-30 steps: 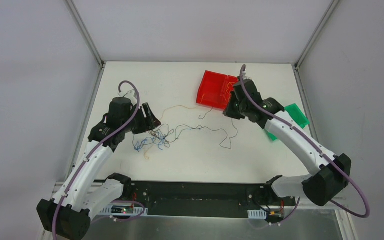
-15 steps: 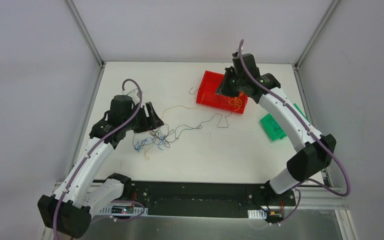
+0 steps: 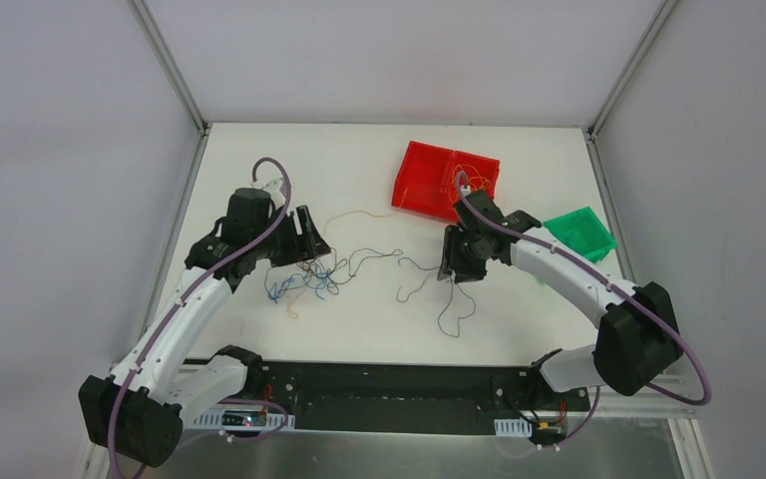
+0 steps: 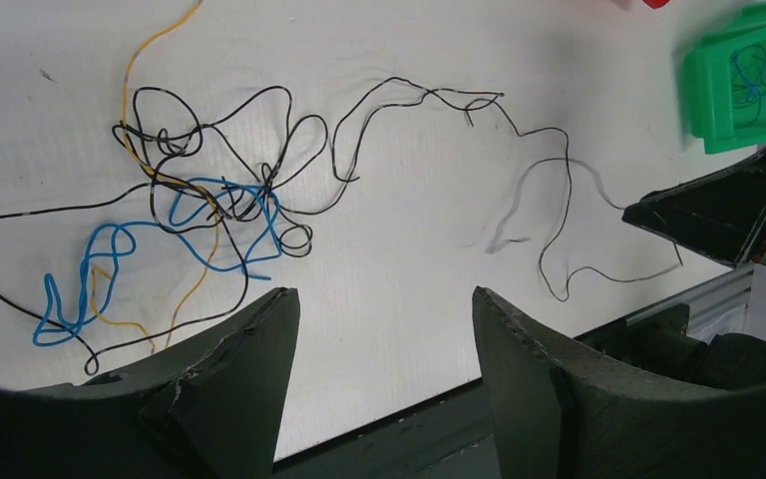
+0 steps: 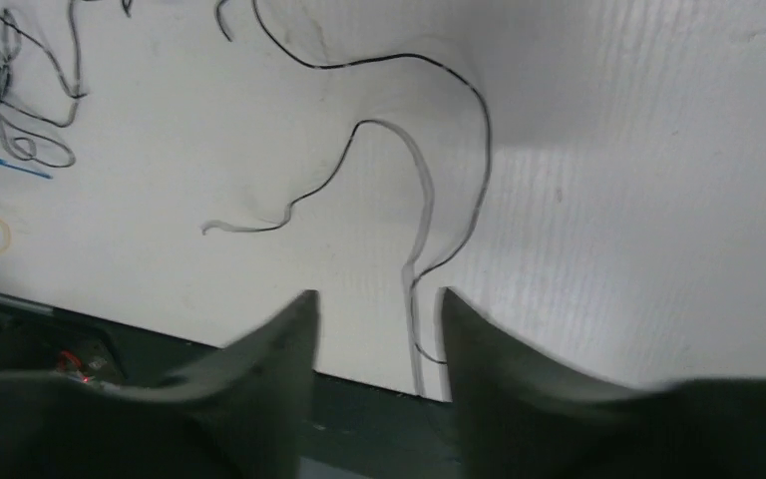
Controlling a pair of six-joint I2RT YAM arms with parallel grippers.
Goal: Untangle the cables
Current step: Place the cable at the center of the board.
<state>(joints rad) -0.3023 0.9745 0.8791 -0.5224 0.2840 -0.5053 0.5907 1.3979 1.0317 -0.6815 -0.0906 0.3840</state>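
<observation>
The cables form a knotted clump (image 3: pixel 304 277) of black, blue and yellow strands (image 4: pixel 199 200) left of the table's centre. One long dark strand (image 3: pixel 429 284) trails right from the clump. My left gripper (image 3: pixel 311 239) hovers just behind the clump, and in its wrist view it (image 4: pixel 384 299) is open and empty. My right gripper (image 3: pixel 454 264) hangs over the dark strand's right end, open. In the right wrist view that strand (image 5: pixel 419 200) runs down between the fingers (image 5: pixel 377 299), close to the right one, not pinched.
A red bin (image 3: pixel 421 180) at the back holds orange wire (image 3: pixel 474 185). A green bin (image 3: pixel 580 233) sits at the right with a blue wire (image 4: pixel 748 75) inside. The dark front rail (image 3: pixel 389 384) borders the table's near edge.
My right arm swung from over the red bin down to the table's middle, and its jaws opened. The dark strand now lies looser and nearer the front. The left arm barely shifted.
</observation>
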